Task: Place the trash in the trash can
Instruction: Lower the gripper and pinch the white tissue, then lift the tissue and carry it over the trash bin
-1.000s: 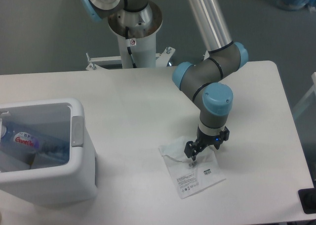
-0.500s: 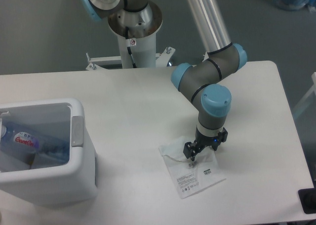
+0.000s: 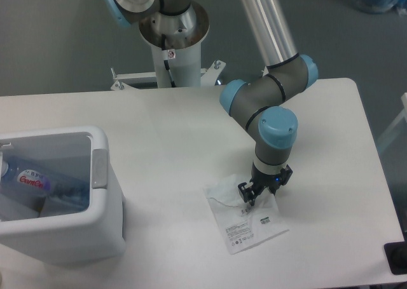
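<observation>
Gripper (image 3: 247, 201) at the end of the grey and blue robot arm (image 3: 275, 127) points straight down onto a thin translucent white plastic bag (image 3: 246, 221) lying flat on the white table (image 3: 184, 130). Its two small dark fingers sit apart on the upper part of the bag, touching it; from this high view it is not possible to tell whether they have pinched the plastic or merely rest on it.

Beyond the small printed label (image 3: 265, 220) on the bag, its lower corner comes near the front edge of the table. Bare tabletop stretches between the bag and the trash can (image 3: 102, 213), and more lies behind the arm toward the far edge. To the right, the table ends not far from the arm.

At the left, well apart from the bag, stands the boxy white trash can with thick walls and rounded corners, partly cut off by the picture's left edge. Inside it lies a clear bluish bottle (image 3: 41, 182) with a red printed label, on its side. Other shapes beneath the bottle are too dim to identify.

A small dark object (image 3: 396, 258) at the lower right corner is cut off and cannot be identified. The arm's white pedestal (image 3: 175, 60) stands behind the table.
</observation>
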You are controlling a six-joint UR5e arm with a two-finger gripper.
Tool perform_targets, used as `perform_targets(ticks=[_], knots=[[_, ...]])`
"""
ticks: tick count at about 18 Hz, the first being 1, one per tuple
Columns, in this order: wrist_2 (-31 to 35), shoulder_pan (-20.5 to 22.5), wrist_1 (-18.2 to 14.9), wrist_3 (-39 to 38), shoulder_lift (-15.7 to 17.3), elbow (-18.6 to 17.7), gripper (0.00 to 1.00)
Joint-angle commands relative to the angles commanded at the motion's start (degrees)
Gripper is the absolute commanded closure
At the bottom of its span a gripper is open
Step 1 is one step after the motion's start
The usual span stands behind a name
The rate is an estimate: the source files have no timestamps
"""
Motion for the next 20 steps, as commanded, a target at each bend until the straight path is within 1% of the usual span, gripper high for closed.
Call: perform_targets(ticks=[4, 6, 7, 9, 11, 12, 15, 17, 20], knots=[[-0.1, -0.1, -0.1, 0.0, 0.3, -0.4, 0.72], [-0.2, -0.1, -0.2, -0.3, 1.1, -0.4, 0.82], [-0.2, -0.1, -0.3, -0.4, 1.6, -0.6, 0.86], [-0.3, 0.0, -0.6, -0.7, 3.2, -0.9, 0.9], [-0.4, 0.3, -1.8, -0.7, 5.3, -1.3, 0.92], [-0.3, 0.3, -2.3, -0.7, 6.3, -1.4, 0.94], [-0.4, 0.1, -2.5, -0.7, 8.9, -1.1, 0.96], [-0.5, 0.0, -2.5, -0.6, 11.7, -1.0, 1.0], [-1.2, -0.1, -2.0, -0.5, 17.4, 0.6, 1.0]])
